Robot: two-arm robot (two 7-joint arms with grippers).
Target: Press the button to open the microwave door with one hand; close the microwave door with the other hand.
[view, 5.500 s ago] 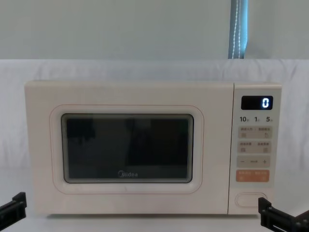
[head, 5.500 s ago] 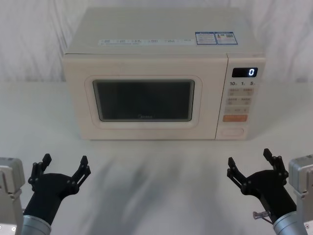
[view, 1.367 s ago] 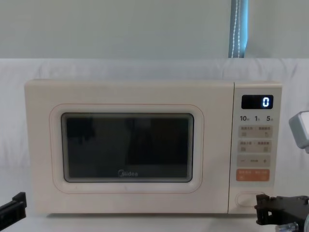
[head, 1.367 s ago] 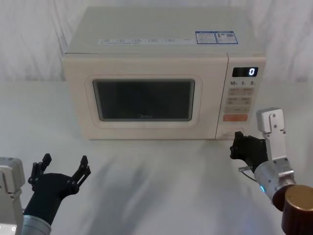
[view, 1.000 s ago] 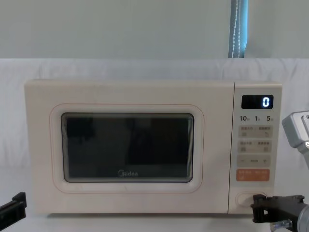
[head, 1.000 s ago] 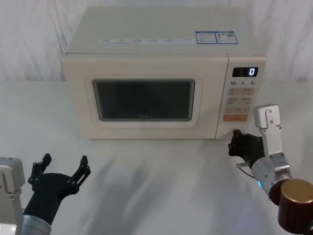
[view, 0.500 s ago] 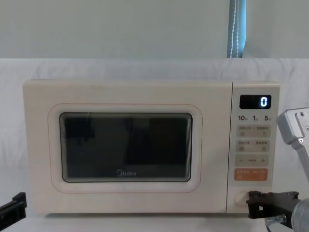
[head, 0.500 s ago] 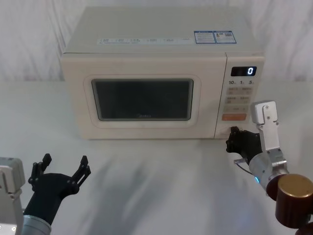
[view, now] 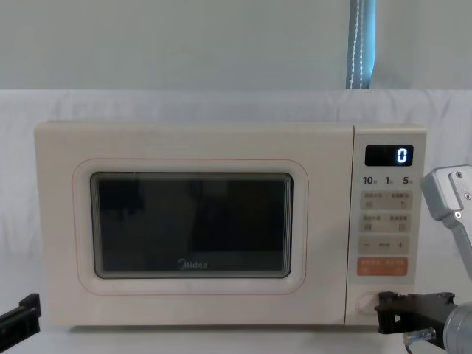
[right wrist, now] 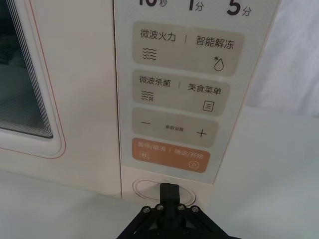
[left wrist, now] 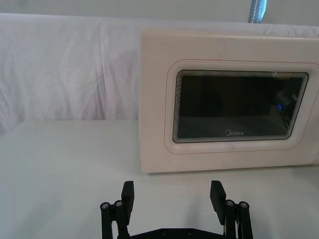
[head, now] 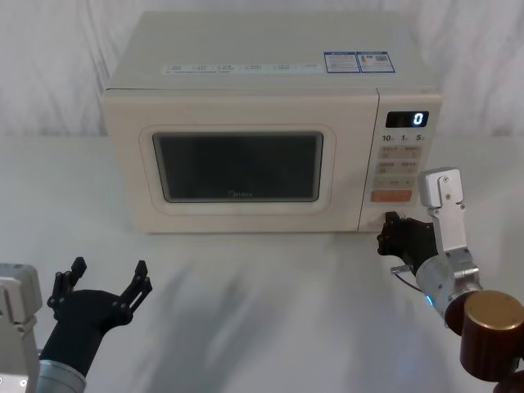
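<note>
The cream microwave stands at the back of the table, its door (head: 237, 168) (view: 192, 225) (left wrist: 241, 107) flat against the body. The wide oval button (right wrist: 147, 188) (view: 366, 302) lies at the bottom of the control panel. My right gripper (head: 386, 232) (view: 383, 313) (right wrist: 168, 189) is shut, and its joined tips touch the button's middle. Near the table's front left, well short of the door, my left gripper (head: 98, 286) (left wrist: 173, 196) hangs open with nothing in it.
An orange key (right wrist: 169, 155) sits just above the button, with small cream keys higher up and a display (head: 407, 119) reading 0. White cloth (head: 246, 311) covers the table and the backdrop. Open table lies between my left gripper and the microwave.
My right gripper has shut, risen from the front right and come onto the button. The microwave has shifted slightly leftward in the views. The door stays flat; the left arm has not moved.
</note>
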